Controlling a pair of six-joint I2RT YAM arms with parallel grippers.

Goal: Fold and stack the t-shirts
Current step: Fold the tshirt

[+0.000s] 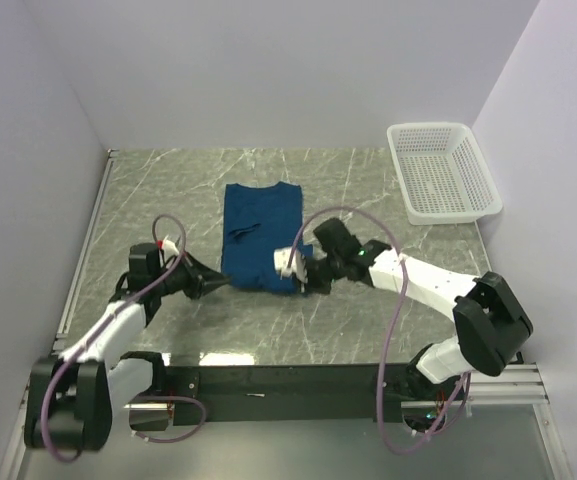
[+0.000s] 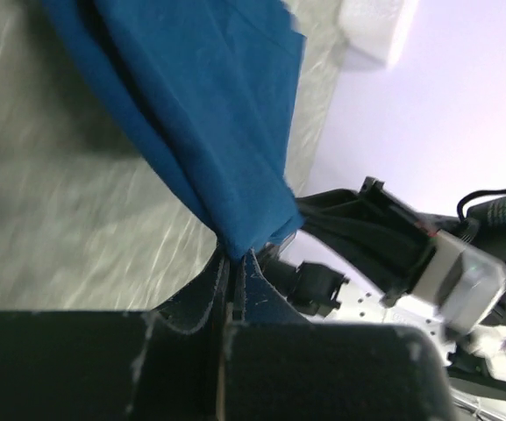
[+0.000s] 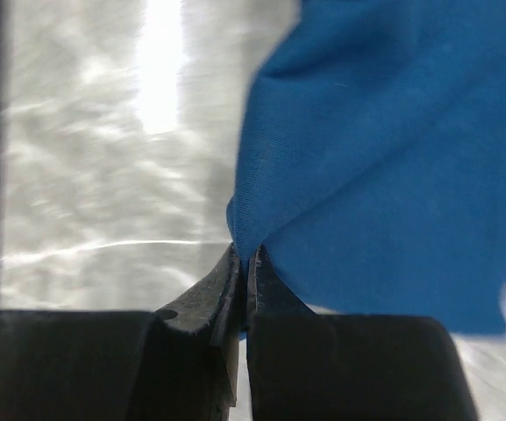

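A dark royal-blue t-shirt (image 1: 261, 235) lies folded into a narrow strip in the middle of the table, its print hidden. My left gripper (image 1: 226, 283) is shut on the shirt's near left corner; in the left wrist view the blue cloth (image 2: 209, 114) runs into the closed fingertips (image 2: 231, 256). My right gripper (image 1: 301, 280) is shut on the near right corner; in the right wrist view the cloth (image 3: 384, 158) is pinched between the closed fingers (image 3: 251, 261). The near edge is lifted a little off the table.
A white plastic mesh basket (image 1: 442, 172) stands at the back right by the wall. The grey marble table (image 1: 158, 190) shows around the shirt. Walls close in on the left, back and right. The right arm's wrist (image 2: 445, 263) shows in the left wrist view.
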